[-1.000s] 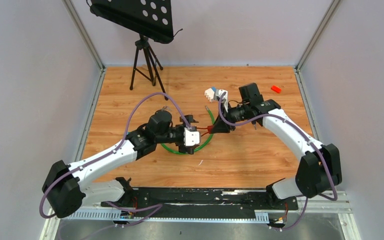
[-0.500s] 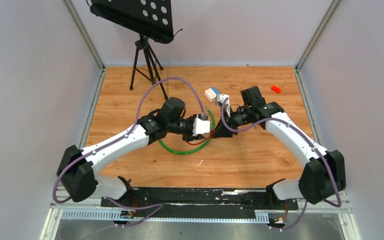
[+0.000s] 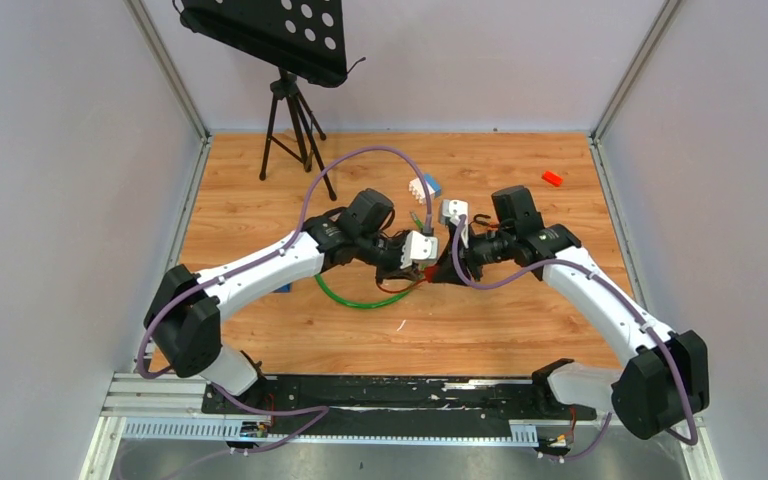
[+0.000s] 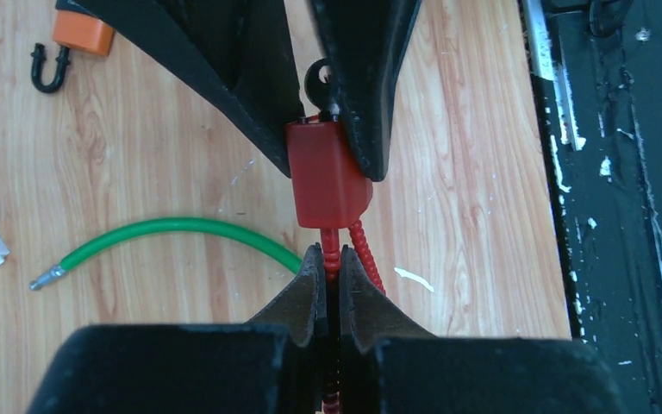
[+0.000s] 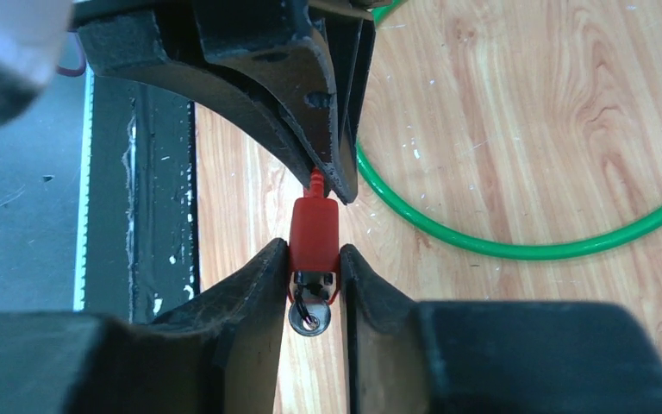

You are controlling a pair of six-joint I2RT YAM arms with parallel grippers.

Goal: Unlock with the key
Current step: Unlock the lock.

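Top external view: your left arm [image 3: 260, 268] has moved only slightly, already close to the right arm [image 3: 600, 292], and its jaws have gone from spread wide to pressed together
From above, the two tools sit nose to nose over the green cable [image 3: 360, 300] and hide what lies between them. Left wrist view fills that in: the left gripper [image 4: 327, 259] now pinches the red coiled cable [image 4: 362, 250] just below the red lock [image 4: 327, 177], while the right gripper [image 5: 314, 254] clamps the lock's body from the far side. With both ends braced, I judge you ready for the turn. Only the right wrist view shows the key [image 5: 309, 319] plainly, seated in the lock's end between the right fingers, with neither tool seeming to grip it
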